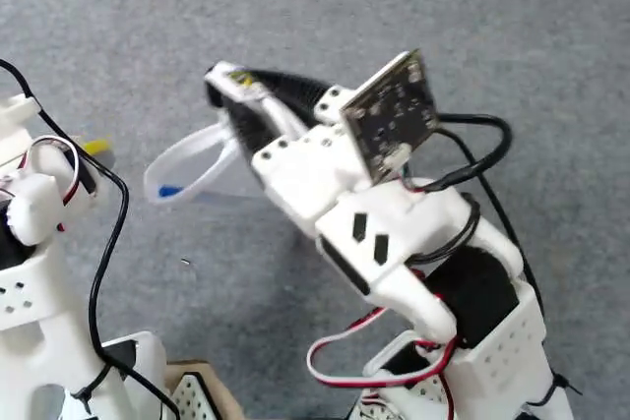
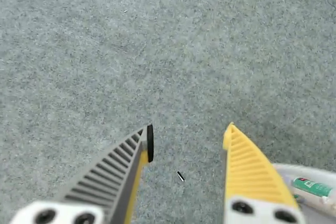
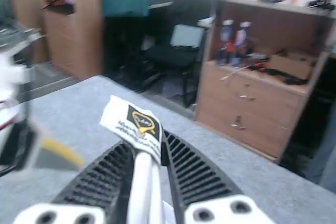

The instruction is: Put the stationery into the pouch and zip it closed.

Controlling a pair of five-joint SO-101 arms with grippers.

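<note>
- Your left arm (image 1: 30,272): stands at the left edge of the table, folded upright.
- Your left gripper (image 2: 189,136): points down at the table surface with its jaws spread wide. One finger (image 2: 113,174) is grey and ribbed, the other yellow.
- Your right arm (image 1: 394,243): stretches forward and across toward the left arm's side. The wrist is raised, so the gripper points out nearly level over the table.
- Your right gripper (image 1: 236,95): black ribbed jaws are clamped on a white labelled item (image 3: 137,124), whose label sticks out past the tips.
</note>
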